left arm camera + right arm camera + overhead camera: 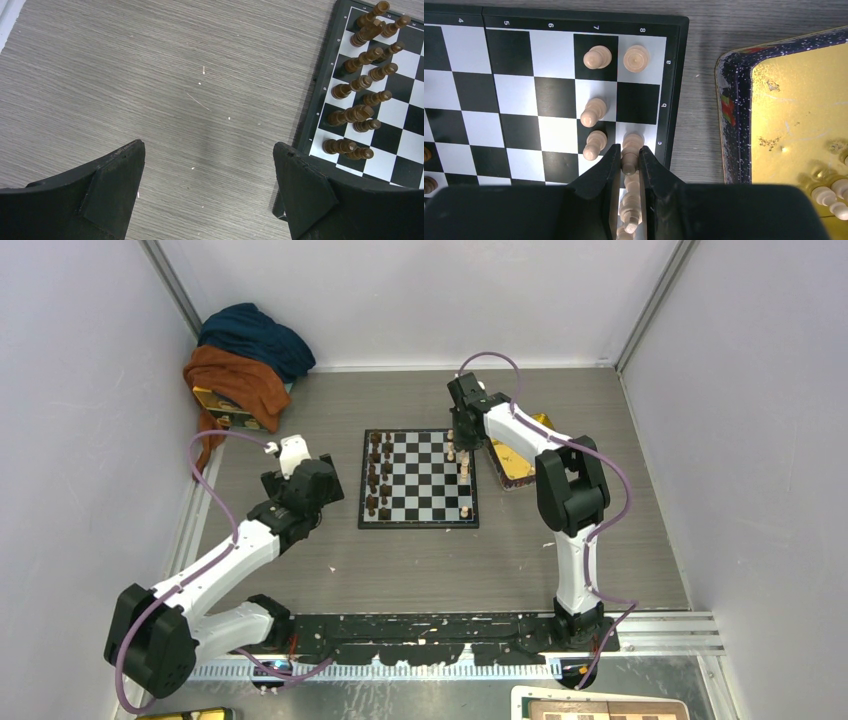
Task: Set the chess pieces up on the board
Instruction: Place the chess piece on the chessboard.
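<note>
The board (418, 478) lies mid-table, with dark brown pieces (365, 85) along its left side. Light-tan chess pieces (597, 56) stand in two columns along its right side. My right gripper (629, 155) is over the board's right edge, shut on one light-tan piece (632, 145), whose base is at a pale square by the border. More light pieces line up below it between the fingers (610, 165). My left gripper (209, 150) hangs open over bare table just left of the board (325, 75), holding nothing.
A shiny yellow tray (730, 110) with a dark speckled rim sits right of the board and holds a few light pieces (830, 194) in its near corner. Blue cloth (255, 335) and orange cloth (235, 380) are heaped at the back left by the wall.
</note>
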You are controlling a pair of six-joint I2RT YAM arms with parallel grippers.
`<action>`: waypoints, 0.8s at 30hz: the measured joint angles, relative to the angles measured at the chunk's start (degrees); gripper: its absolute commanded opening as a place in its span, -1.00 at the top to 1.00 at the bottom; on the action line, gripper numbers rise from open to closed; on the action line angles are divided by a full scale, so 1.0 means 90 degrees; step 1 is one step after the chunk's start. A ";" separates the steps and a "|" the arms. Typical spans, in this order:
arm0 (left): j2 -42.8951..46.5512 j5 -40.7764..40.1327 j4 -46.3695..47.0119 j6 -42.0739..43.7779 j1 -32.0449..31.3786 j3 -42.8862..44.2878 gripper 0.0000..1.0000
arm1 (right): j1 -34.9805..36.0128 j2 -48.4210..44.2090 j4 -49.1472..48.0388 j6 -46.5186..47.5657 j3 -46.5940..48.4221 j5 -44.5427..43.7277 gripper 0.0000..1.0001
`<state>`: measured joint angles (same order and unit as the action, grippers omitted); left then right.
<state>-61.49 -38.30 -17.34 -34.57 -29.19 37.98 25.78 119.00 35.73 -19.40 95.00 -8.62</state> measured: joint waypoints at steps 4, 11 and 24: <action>-0.0007 0.0000 0.0002 0.0032 0.0000 0.0000 -0.99 | 0.0000 0.0000 0.0000 0.0007 0.0000 -0.0002 0.38; -0.0012 0.0005 0.0000 0.0036 0.0000 0.0000 -0.99 | 0.0000 0.0000 0.0005 0.0032 0.0000 -0.0019 0.30; -0.0012 0.0046 -0.0005 0.0036 -0.0002 0.0000 -0.99 | 0.0000 -0.0012 0.0090 0.0102 0.0267 -0.0073 0.30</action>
<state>-61.60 -37.89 -17.39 -34.24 -29.21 37.98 25.78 118.89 36.53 -18.48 97.41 -9.28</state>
